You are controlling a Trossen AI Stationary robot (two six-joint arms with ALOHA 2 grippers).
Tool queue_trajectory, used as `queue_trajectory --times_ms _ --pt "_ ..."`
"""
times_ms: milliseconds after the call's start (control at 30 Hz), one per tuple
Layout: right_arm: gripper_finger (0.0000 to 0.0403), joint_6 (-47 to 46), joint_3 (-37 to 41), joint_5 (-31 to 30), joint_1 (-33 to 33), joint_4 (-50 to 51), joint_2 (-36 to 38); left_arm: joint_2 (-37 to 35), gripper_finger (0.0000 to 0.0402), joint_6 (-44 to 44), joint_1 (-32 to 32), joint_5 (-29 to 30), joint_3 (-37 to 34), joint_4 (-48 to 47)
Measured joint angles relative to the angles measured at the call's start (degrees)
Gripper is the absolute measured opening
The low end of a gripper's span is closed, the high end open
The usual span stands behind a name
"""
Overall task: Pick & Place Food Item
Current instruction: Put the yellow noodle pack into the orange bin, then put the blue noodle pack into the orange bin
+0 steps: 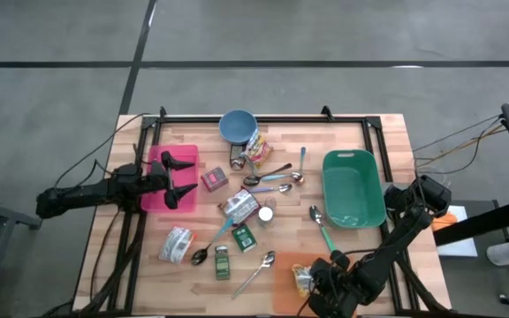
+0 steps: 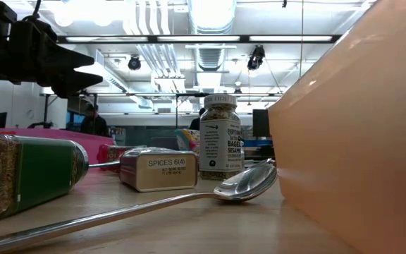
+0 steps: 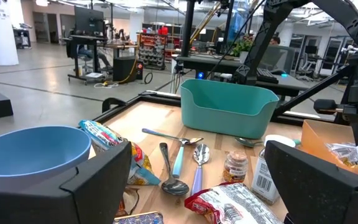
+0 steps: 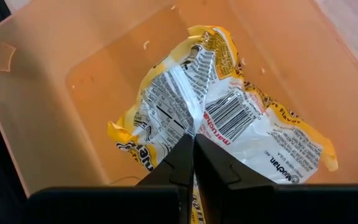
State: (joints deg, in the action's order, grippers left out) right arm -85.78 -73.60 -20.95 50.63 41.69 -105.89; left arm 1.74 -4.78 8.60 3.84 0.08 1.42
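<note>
- Right end effector [image 4: 193, 146] pinches a yellow packet [image 4: 229, 118] inside the orange bin [image 1: 286, 276], at the surface's near edge.
- Left end effector [image 1: 180, 180], spread, hovers over the pink tray [image 1: 153, 200]; spoons [image 1: 272, 177] and spice jars [image 1: 223, 261] clutter the middle.

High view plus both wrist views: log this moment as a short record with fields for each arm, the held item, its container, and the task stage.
right gripper: fingers shut on the yellow noodle packet, inside the orange bin
left gripper: fingers open, holding nothing, over the pink tray
held item: yellow noodle packet, crumpled, pinched at a fold
container: orange bin at the table's near right, beside the green bin
task stage: packet is in the orange bin but not yet released
</note>
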Motion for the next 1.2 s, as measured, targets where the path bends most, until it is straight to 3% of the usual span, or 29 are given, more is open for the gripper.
queue_trajectory --times_ms 167,867,1200 --pt "0.0024 -1.3 0.1 -0.1 0.0 0.2 0.0 0.0 0.0372 0.0 0.0 0.0 0.0 0.0" --pt "0.0229 -2.6 0.0 -8.2 0.0 3.0 0.6 0.0 0.0372 0.0 0.0 0.0 0.0 0.0" --pt "0.0244 2.9 0.0 -16.4 -0.4 3.5 1.7 0.0 0.0372 0.0 0.0 0.0 0.0 0.0"
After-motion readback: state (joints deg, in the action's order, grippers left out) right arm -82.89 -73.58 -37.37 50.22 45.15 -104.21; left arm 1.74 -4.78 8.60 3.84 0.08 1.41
